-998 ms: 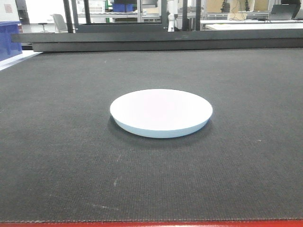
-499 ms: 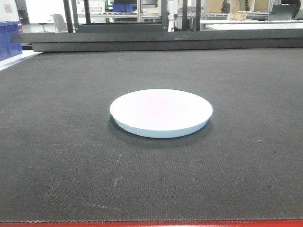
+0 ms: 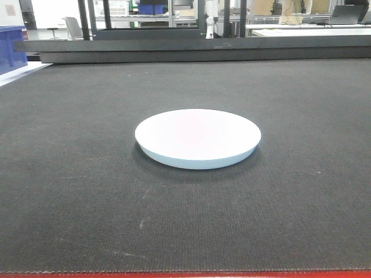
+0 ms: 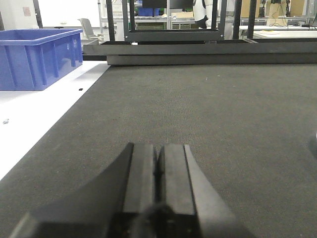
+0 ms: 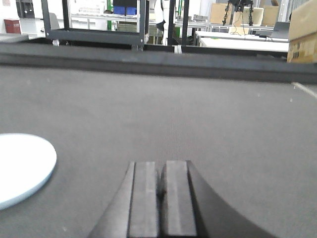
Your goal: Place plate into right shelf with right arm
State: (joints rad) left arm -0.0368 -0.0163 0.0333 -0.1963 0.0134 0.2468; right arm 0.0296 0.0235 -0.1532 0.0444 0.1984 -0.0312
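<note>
The plain white round plate (image 3: 197, 138) lies flat on the dark mat in the middle of the front view. Its edge also shows at the left of the right wrist view (image 5: 20, 166). My right gripper (image 5: 162, 166) is shut and empty, well above the mat, to the right of the plate and apart from it. My left gripper (image 4: 158, 148) is shut and empty over bare mat; the plate's edge just shows at the right of its view. Neither gripper shows in the front view. The stainless-steel right shelf is out of view.
A blue plastic bin (image 4: 37, 57) stands on a white surface (image 4: 34, 121) left of the mat. A dark raised ledge (image 3: 197, 49) runs along the mat's far edge. A cardboard box (image 5: 303, 29) sits at the far right. Black frames and benches stand behind.
</note>
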